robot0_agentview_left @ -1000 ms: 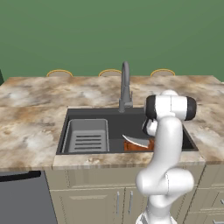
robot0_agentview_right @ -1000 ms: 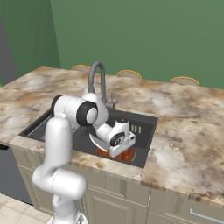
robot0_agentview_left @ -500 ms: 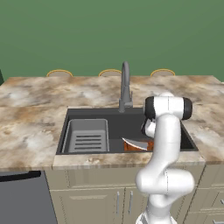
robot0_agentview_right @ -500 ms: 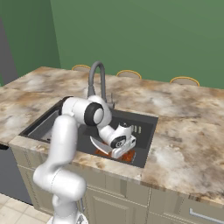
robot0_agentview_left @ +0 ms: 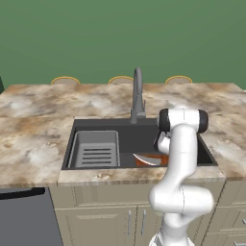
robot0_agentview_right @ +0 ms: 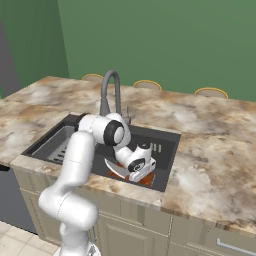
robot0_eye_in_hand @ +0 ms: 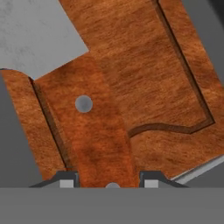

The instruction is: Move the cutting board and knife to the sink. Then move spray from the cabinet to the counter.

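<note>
In the left base view, the rack [robot0_agentview_left: 95, 150] sits at the sink's [robot0_agentview_left: 120, 126] nine o'clock side, the faucet [robot0_agentview_left: 138, 96] rises at twelve o'clock on the tabletop [robot0_agentview_left: 38, 129], and the knife [robot0_agentview_left: 145, 159] blade pokes out at about five o'clock beside the arm. In the right base view the fingers [robot0_agentview_right: 141, 174] hang low inside the sink, over the board [robot0_agentview_right: 144, 178]. In the hand view the fingers [robot0_eye_in_hand: 68, 179] pinch the knife's handle from both sides, the board lying just beneath and the blade pointing to eleven o'clock.
</note>
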You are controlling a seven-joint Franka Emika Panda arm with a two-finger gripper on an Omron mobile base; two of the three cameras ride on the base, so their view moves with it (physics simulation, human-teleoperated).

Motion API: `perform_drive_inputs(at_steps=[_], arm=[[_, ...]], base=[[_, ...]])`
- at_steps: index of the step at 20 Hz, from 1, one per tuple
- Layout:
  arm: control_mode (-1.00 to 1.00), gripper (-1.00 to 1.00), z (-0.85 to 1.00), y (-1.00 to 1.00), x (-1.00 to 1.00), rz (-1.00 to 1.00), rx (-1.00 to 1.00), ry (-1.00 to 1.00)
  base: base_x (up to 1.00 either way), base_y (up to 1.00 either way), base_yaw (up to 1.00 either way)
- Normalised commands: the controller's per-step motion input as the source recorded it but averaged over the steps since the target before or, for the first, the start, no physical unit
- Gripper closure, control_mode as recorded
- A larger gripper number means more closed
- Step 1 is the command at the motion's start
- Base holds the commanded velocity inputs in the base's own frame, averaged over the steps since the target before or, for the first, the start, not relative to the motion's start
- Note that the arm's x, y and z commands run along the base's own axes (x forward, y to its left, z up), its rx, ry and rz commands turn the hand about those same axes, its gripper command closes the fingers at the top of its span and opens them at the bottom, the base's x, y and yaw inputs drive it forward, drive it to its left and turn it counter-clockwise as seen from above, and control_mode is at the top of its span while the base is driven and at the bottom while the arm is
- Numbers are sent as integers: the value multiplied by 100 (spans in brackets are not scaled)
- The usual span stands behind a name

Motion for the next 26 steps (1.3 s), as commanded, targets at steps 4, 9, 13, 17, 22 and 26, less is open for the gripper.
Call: perform_drive_inputs(at_steps=[4, 9, 13, 17, 22, 26], arm=[[-100, 100, -27, 1, 20, 0, 0, 0], [-100, 100, -25, 1, 20, 0, 0, 0], [-100, 100, -26, 4, 19, 0, 0, 0], [-100, 100, -26, 6, 19, 0, 0, 0], [-100, -100, -15, 8, 4, 0, 0, 0], [-100, -100, 9, 5, -3, 0, 0, 0]], base=[[0, 0, 0], [0, 0, 0], [0, 0, 0], [0, 0, 0], [0, 0, 0], [0, 0, 0]])
